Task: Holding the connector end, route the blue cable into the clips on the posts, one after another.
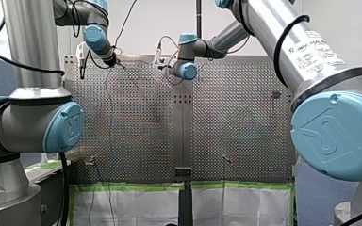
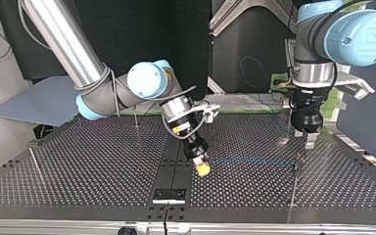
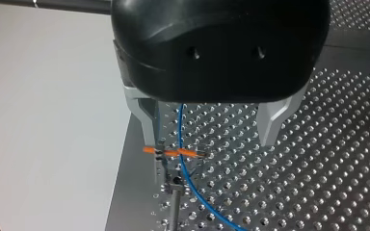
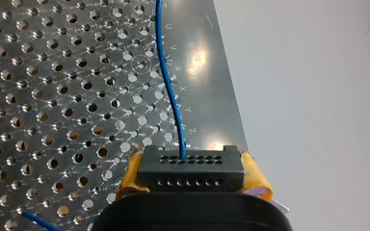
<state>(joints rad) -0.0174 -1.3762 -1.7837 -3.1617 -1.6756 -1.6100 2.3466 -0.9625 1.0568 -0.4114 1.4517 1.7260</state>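
Observation:
My right gripper (image 4: 191, 179) is shut on the black connector (image 4: 191, 168), with yellow pads on both its sides. The blue cable (image 4: 169, 86) leaves the connector and runs away over the perforated plate. In the top view my right gripper (image 2: 201, 166) hangs low near the table's middle, and the blue cable (image 2: 254, 161) stretches from it to a post with an orange clip (image 2: 298, 159). My left gripper (image 3: 209, 142) hovers over that orange clip (image 3: 173, 152), open. The blue cable (image 3: 182, 144) passes between its metal fingers (image 3: 149, 120), ungripped, beside the clip.
More thin posts stand on the plate: one (image 2: 33, 156) at the top view's left and one (image 2: 136, 117) behind my right arm. A black block (image 2: 169, 195) sits at the near edge. The plate's edge (image 3: 120, 192) lies close beside the clip post.

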